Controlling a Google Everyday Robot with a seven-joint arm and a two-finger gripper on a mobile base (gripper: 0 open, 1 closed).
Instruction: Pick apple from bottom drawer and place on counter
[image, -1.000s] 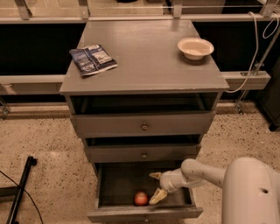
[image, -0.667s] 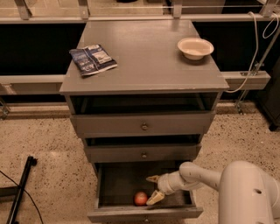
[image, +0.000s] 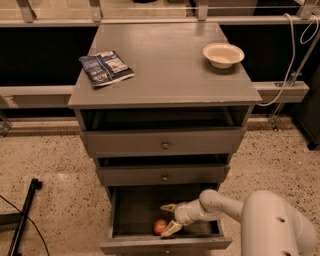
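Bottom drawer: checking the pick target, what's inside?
The drawer holds the apple near its front, the open gripper beside it. The arm hides part of the floor.

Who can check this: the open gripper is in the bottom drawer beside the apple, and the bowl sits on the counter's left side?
No. The camera view shows the bowl on the right side of the counter. The open gripper is indeed in the bottom drawer beside the apple.
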